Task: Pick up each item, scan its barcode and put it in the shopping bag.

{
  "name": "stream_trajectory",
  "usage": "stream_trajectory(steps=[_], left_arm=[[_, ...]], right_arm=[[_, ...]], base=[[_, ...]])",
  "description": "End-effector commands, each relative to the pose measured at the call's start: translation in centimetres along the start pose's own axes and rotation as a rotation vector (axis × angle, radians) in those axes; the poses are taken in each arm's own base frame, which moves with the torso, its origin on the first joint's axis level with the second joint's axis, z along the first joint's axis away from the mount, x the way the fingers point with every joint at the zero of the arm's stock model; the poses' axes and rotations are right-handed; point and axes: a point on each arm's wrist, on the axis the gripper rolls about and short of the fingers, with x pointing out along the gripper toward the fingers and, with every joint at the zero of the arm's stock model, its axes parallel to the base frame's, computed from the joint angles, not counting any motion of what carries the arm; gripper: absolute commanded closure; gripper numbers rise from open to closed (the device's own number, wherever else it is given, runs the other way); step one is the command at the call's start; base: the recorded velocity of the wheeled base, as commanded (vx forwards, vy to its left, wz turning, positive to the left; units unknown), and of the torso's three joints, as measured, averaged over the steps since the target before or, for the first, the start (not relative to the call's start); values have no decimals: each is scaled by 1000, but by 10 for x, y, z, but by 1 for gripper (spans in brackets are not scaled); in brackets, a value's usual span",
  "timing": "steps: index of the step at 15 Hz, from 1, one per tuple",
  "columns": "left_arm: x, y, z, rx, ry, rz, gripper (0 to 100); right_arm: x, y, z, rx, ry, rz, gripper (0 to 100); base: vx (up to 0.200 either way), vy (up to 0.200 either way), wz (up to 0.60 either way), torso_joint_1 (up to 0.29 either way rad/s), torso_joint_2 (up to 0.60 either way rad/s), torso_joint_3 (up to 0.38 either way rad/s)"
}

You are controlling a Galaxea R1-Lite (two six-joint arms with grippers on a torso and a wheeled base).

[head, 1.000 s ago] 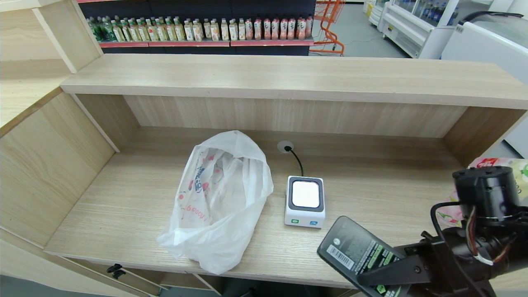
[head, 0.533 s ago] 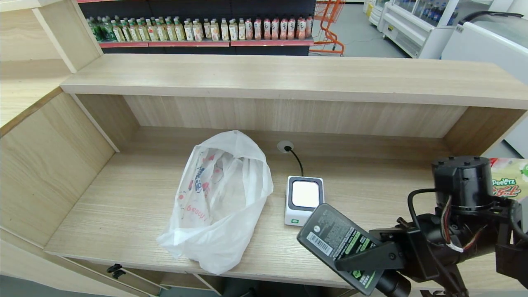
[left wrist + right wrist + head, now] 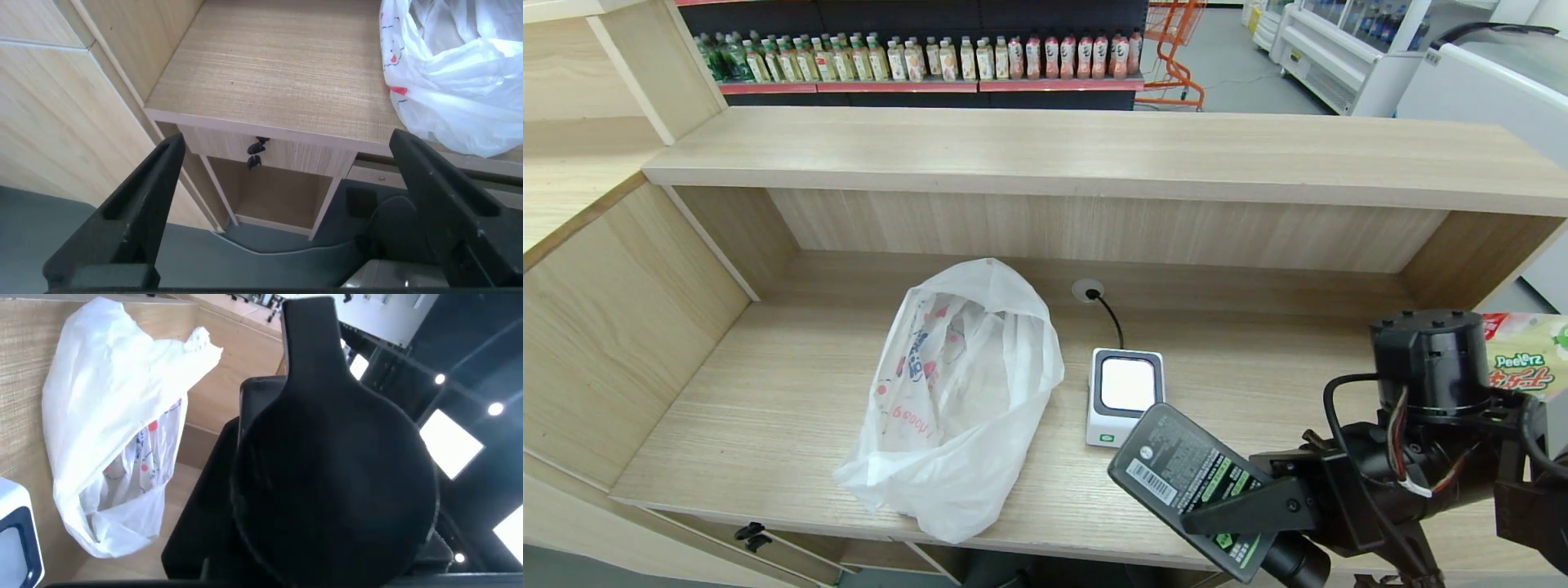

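Right gripper [image 3: 1245,513] grips dark pouch [image 3: 1168,461], barcode up, beside scanner [image 3: 1127,388]; shopping bag [image 3: 956,392] at scanner's left

— Where's the flat black plastic pouch [image 3: 1188,482]?
— Tilted, its white barcode label facing up, clamped in the right gripper [image 3: 1245,514] at five o'clock of the small white square scanner [image 3: 1127,396], covering its near corner.
— And the crumpled white plastic shopping bag [image 3: 964,392]?
— Slumped just beside the scanner, at its nine o'clock. A green-and-pink snack packet [image 3: 1523,359] sits far out at three o'clock.

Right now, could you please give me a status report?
Left gripper open, raised by the counter edge. Right gripper shut on black packet, barcode up, at scanner near corner. Path to shopping bag clear.
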Motion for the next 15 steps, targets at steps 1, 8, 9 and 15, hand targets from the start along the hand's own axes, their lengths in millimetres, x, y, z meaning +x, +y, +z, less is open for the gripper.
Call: stream_trajectory(steps=[1,8,9,15], left_arm=[[0,0,0,0,0,2,0],[0,0,0,0,0,2,0],[0,0,0,0,0,2,0],[0,0,0,0,0,2,0]], right_arm=[[-1,-2,0,-6,2,-2,100],[-23,-67,-17,273,95,-57,100],[-41,-85,-27,403,210,-36,100],[-113,-101,5,1208,540,-107,100]], base=[[0,0,0,0,0,0],[0,0,0,0,0,0],[0,0,0,0,0,0],[0,0,0,0,0,0]])
